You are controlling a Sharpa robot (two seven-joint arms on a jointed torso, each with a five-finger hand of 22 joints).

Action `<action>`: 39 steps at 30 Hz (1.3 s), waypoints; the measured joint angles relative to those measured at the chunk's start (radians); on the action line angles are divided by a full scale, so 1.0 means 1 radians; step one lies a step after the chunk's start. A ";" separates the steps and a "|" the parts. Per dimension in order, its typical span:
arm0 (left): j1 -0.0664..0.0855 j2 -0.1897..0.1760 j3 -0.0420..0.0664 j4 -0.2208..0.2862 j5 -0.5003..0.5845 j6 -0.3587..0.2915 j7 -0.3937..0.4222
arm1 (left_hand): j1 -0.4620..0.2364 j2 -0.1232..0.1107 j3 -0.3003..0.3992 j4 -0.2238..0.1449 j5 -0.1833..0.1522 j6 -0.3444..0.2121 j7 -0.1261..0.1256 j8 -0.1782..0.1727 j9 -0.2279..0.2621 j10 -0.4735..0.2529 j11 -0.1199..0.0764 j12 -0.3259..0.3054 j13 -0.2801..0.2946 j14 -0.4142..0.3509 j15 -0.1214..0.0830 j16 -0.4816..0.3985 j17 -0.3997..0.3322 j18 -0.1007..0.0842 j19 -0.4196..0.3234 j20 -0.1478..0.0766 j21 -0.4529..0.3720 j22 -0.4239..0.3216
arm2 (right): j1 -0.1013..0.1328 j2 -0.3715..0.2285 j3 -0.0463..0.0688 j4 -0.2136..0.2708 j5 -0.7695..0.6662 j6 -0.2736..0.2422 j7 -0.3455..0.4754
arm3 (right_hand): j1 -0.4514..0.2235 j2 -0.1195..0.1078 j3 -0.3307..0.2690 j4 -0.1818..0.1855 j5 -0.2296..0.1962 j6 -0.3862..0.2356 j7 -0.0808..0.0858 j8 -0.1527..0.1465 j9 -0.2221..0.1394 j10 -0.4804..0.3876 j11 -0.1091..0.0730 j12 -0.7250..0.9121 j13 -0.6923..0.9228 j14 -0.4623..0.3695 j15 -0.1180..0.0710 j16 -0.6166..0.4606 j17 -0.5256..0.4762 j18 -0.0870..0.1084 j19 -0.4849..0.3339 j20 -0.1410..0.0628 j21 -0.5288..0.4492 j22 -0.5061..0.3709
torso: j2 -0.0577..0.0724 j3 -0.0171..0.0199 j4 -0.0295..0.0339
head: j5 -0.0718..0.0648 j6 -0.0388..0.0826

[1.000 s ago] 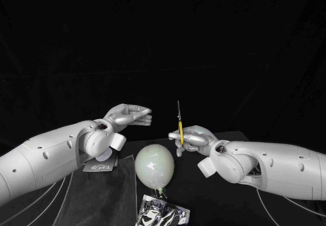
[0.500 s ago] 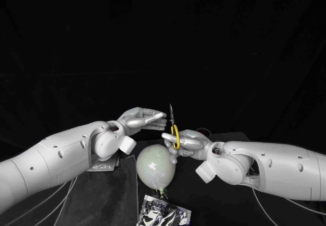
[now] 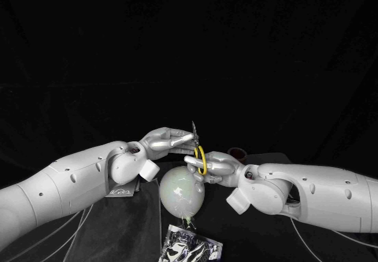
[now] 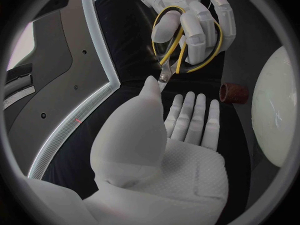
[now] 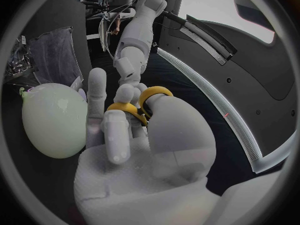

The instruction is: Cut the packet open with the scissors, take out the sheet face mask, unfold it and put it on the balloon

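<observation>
My right hand point(image 3: 212, 165) grips the scissors point(image 3: 200, 157) by their yellow handles, blades pointing up; the loops show round its fingers point(image 5: 134, 107). My left hand point(image 3: 169, 141) has reached the blades. Its thumb tip point(image 4: 152, 85) lies against the scissors point(image 4: 170, 55) near the pivot, while its fingers stay stretched and apart from the thumb. The pale balloon point(image 3: 179, 190) lies on the table just below both hands. The shiny packet point(image 3: 189, 248) lies flat near the table's front edge, untouched.
A dark cloth point(image 3: 118, 229) covers the table's left part, with a small printed card point(image 3: 118, 191) under my left forearm. A small brown cylinder point(image 4: 234, 92) stands behind my right hand, beside the balloon point(image 4: 278, 110).
Both hands have closed in over the balloon: the left moved right to the blades, the right moved left and a little up with the scissors.
</observation>
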 measured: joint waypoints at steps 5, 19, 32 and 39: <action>-0.001 0.000 0.000 0.000 0.010 0.020 -0.001 | 0.024 0.007 -0.004 -0.002 0.000 0.000 0.000 0.000 0.002 0.005 0.003 0.000 0.001 0.000 0.000 0.000 -0.002 0.000 0.000 0.000 0.000 0.001 | 0.000 0.003 0.000 -0.002 0.000 0.010 -0.001 | 0.005 -0.003 -0.003 0.003 0.000 0.001 -0.001 0.000 0.003 0.000 0.000 0.000 0.003 0.000 0.000 0.000 0.000 -0.005 -0.004 -0.004 0.000 0.000 | -0.001 0.0003 -0.0005 | 0.001 -0.001; -0.002 0.001 0.001 0.001 0.040 0.094 0.020 | 0.169 0.075 0.013 -0.044 0.000 0.108 -0.042 0.051 0.022 0.155 -0.045 0.044 0.014 0.036 -0.022 0.016 -0.006 0.000 -0.003 -0.004 -0.008 0.001 | 0.000 0.008 0.000 -0.010 0.005 0.022 -0.004 | 0.011 -0.006 -0.003 0.003 0.000 0.003 -0.004 0.000 0.010 0.000 0.000 0.000 0.004 0.000 0.000 -0.005 0.001 -0.007 -0.014 0.000 -0.012 -0.010 | -0.001 0.0003 -0.0008 | 0.000 -0.002; -0.003 0.000 0.001 -0.001 0.043 0.117 0.044 | 0.281 0.101 0.068 -0.051 -0.001 0.175 -0.049 0.062 0.022 0.222 -0.040 0.041 0.003 0.056 -0.034 0.022 -0.004 0.032 -0.003 -0.004 -0.012 0.001 | 0.001 0.013 0.000 -0.015 0.019 0.035 -0.004 | 0.055 -0.016 -0.020 0.024 0.000 0.007 -0.021 -0.052 0.006 0.000 0.000 0.000 0.004 0.000 0.001 -0.085 0.000 -0.013 -0.038 0.006 -0.051 -0.033 | -0.001 0.0004 -0.0008 | -0.002 -0.003; -0.003 0.001 0.000 0.001 0.036 0.110 0.055 | 0.300 0.097 0.085 -0.043 -0.004 0.191 -0.042 0.062 0.022 0.248 -0.039 0.036 0.003 0.073 -0.037 0.032 0.000 0.036 0.015 -0.003 -0.012 0.004 | 0.001 0.015 0.001 -0.016 0.028 0.040 -0.005 | 0.079 -0.021 -0.036 0.036 0.000 -0.010 -0.004 -0.129 -0.026 0.000 0.000 0.000 -0.027 -0.033 0.028 -0.183 -0.053 -0.014 -0.057 0.021 -0.086 -0.055 | -0.001 0.0004 -0.0008 | -0.003 -0.005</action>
